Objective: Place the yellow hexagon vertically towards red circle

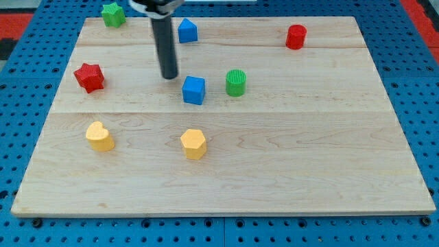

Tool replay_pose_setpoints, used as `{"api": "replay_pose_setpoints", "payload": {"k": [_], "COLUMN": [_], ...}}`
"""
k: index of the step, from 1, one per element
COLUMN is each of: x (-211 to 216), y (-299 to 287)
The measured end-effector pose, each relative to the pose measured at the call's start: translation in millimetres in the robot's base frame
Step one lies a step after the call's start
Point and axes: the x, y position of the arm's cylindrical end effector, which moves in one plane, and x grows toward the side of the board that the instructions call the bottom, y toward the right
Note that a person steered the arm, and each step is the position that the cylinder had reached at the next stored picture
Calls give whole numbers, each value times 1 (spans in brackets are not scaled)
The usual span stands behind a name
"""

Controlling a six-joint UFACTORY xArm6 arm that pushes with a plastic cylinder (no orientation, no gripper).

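The yellow hexagon [194, 143] sits on the wooden board, a little left of centre toward the view's bottom. The red circle [295, 36] stands near the view's top right. My tip [169, 76] rests on the board well above the yellow hexagon and slightly to its left, just left of the blue cube [194, 90]. It touches no block.
A green circle [236, 82] stands right of the blue cube. A blue house-shaped block [187, 31] is near the top, a green star [113, 14] at the top left, a red star [89, 77] at the left, a yellow heart [100, 136] at the lower left.
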Motion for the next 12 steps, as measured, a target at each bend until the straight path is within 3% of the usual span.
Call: {"api": "replay_pose_setpoints", "payload": {"k": [1,2,3,4,6,8,11,12], "x": [53,114,135,175,153,187,170,140], "y": [-34,-22,30,41,161,93,83,76]}}
